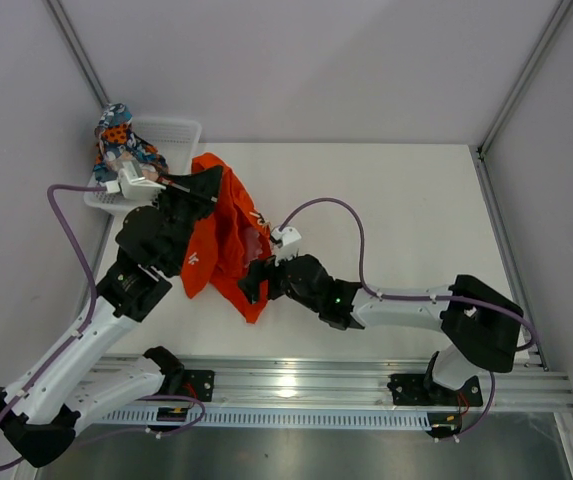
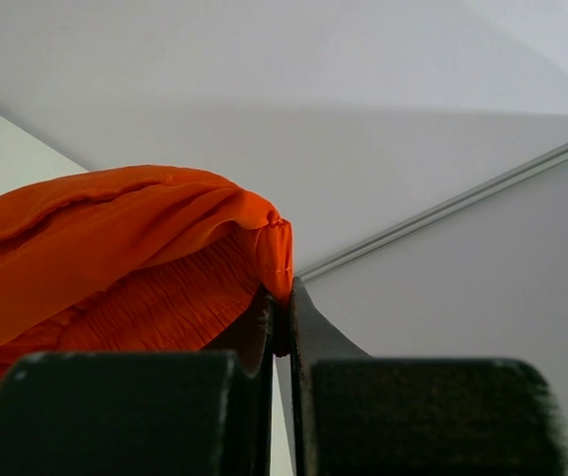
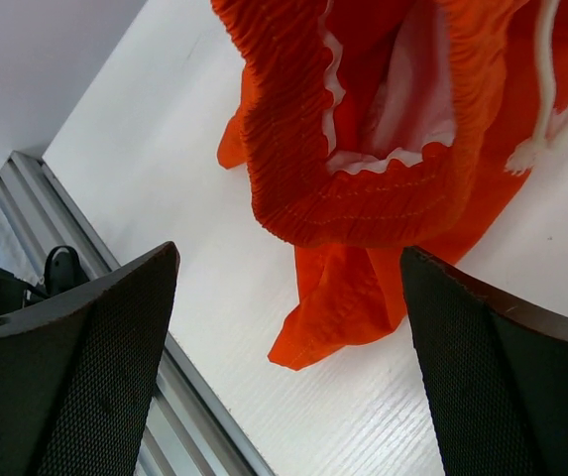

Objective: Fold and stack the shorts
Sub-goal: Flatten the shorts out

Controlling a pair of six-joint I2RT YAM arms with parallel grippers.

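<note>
Orange shorts hang by the waistband pinched in the left jaws, which are pressed together, with the lower folds resting on the surface. The right jaws, spread wide, face the waistband. So thin a pinch could slip, dumping the fabric in a heap.
</note>
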